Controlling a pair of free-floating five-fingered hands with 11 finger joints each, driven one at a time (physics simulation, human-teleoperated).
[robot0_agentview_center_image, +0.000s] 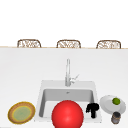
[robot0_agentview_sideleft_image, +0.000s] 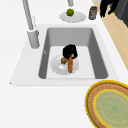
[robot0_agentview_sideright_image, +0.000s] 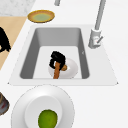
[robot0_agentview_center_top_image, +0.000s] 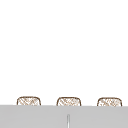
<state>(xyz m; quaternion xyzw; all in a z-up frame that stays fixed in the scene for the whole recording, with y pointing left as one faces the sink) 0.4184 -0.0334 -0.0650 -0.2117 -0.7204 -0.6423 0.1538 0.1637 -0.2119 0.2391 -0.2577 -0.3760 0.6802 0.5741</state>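
Observation:
My left hand is down in the sink basin, its fingers curled round one end of a long orange-brown stick of food. The stick hangs upright by a white plate on the basin floor, beside a small round brown piece. A big red ball covers the middle of the sink in the front view. My right hand hangs in the air off the counter's front edge, fingers loose and pointing down, holding nothing.
A tall faucet stands behind the basin. On the right counter sit a white plate with a green lime and a small dark jar. A yellow-rimmed plate lies left. Wicker chairs stand behind.

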